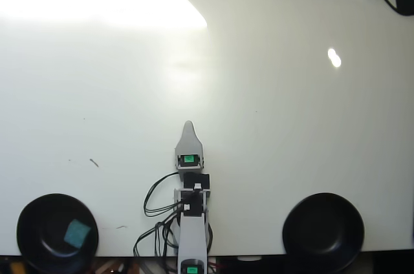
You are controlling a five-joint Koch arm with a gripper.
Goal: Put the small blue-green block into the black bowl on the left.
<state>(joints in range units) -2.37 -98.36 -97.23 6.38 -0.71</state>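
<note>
In the overhead view the small blue-green block (77,232) lies inside the black bowl (37,221) at the bottom left, slightly right of the bowl's middle. My gripper (188,125) is over the bare table near the bottom centre, pointing toward the top of the view and well right of that bowl. It shows as one grey pointed wedge with a single tip, so I cannot make out its state. Nothing is seen in it.
A second black bowl (323,225) that looks the same sits at the bottom right. Black cables (152,200) loop left of the arm. Strong glare washes out the top left of the white table (291,125). Dark gear sits at the top right corner.
</note>
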